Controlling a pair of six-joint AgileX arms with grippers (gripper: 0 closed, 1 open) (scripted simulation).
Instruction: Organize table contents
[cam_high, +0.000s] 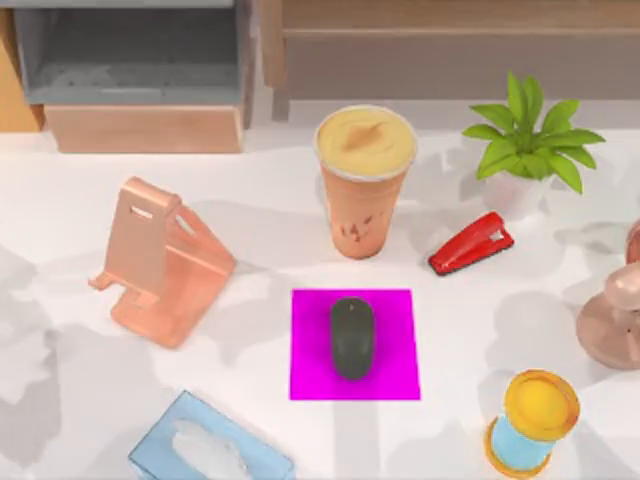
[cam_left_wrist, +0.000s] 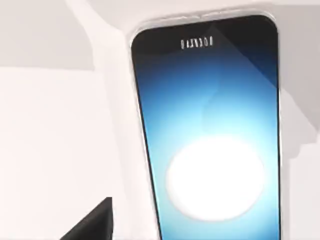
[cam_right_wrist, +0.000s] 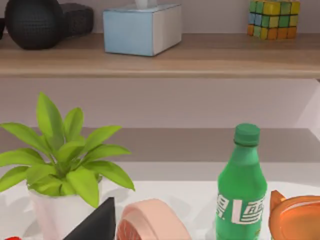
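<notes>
Our glossy white worktop (cam_high: 250, 270) spreads under everything, and we take the small magenta square pad (cam_high: 395, 375) near its middle as our landmark. The dark grey oval computer mouse (cam_high: 352, 337) lies on that pad, lengthwise, roughly centred. Just behind the pad stands the tall orange cup with a creamy yellow top (cam_high: 364, 180), upright. To the pad's left sits a copper-pink metal phone stand (cam_high: 160, 262), and toward the front left of the pad a pale blue tissue box (cam_high: 205, 448) reaches the picture's edge. Behind and to the right of the pad lies a red stapler (cam_high: 471, 243), with a green leafy plant in a white pot (cam_high: 527, 140) beyond it. To the front right of the pad stands a yellow-and-blue hourglass-like cylinder (cam_high: 530, 420), and a pinkish rounded ornament (cam_high: 615, 310) sits at the right edge.

Behind the worktop we see a grey open drawer unit (cam_high: 130, 55) and a wooden shelf (cam_high: 450, 30).

From the left wrist view, the slim smartphone with a glowing blue-white screen (cam_left_wrist: 212, 140) lies face up on the white surface, close under the camera. A dark wedge shows at the lower edge of each wrist view, but we cannot tell whether either end effector is apart or together.

The right wrist view faces a wooden wall shelf (cam_right_wrist: 200, 55) and a green plastic bottle (cam_right_wrist: 240, 190).
</notes>
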